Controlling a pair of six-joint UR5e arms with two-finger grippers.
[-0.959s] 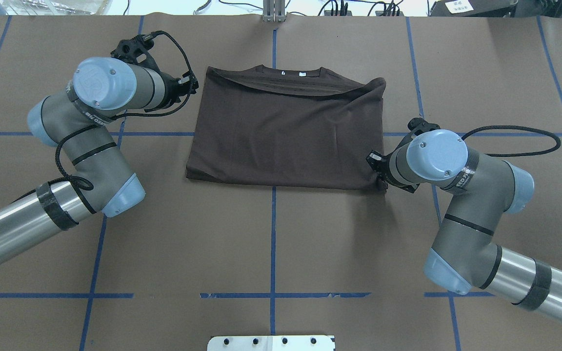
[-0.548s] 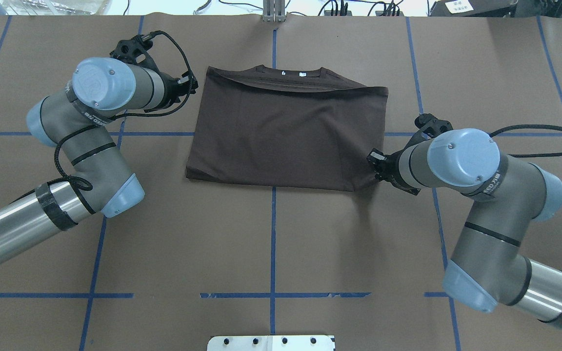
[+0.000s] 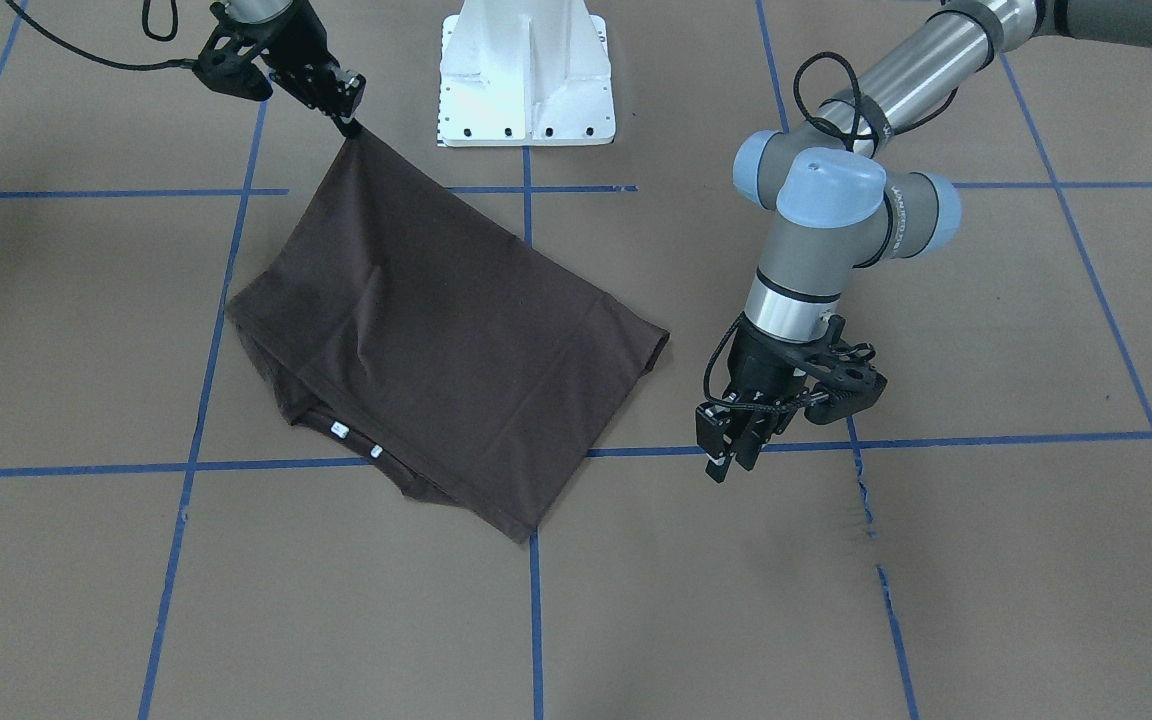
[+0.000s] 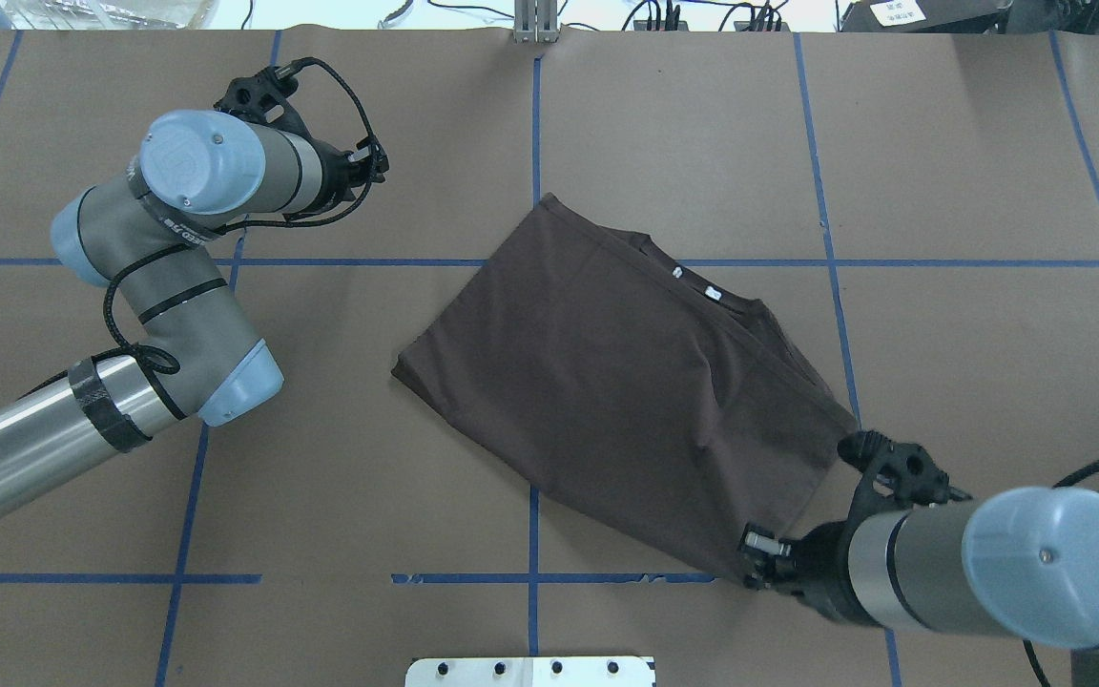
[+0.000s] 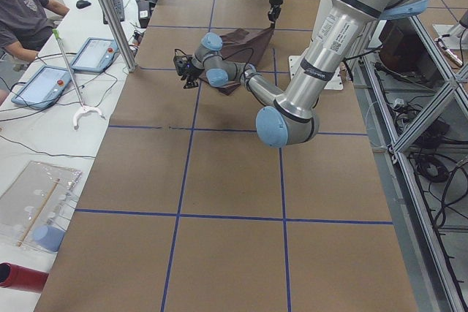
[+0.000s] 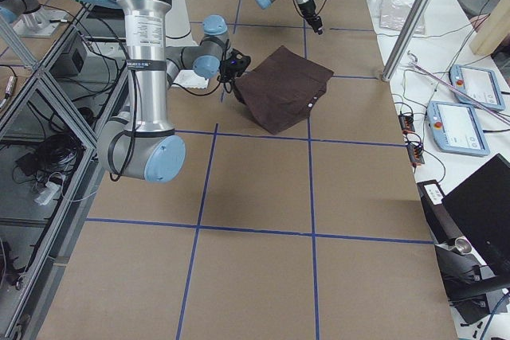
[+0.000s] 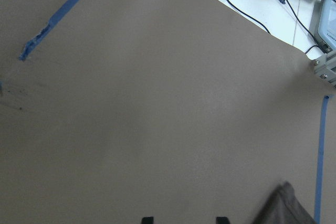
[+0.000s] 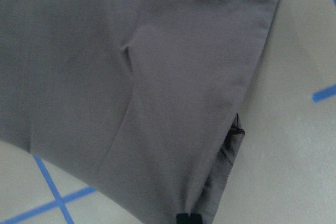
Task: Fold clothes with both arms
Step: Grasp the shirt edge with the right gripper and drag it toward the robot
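Pinching shirt [image 3: 436, 340] corner in right gripper [image 3: 348, 122], likely for dragging into fold position; left gripper [image 3: 731, 460] aside, jaws spread.

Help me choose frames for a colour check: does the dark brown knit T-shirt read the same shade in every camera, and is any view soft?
Overhead exterior: the dark brown knit T-shirt looks deep brown, crisp and evenly lit. Right wrist-mounted: it fills most of the frame, washed out to grey-lilac and soft. Left wrist-mounted: only one corner of it shows, at the bottom right. Side views: it is too small to judge.
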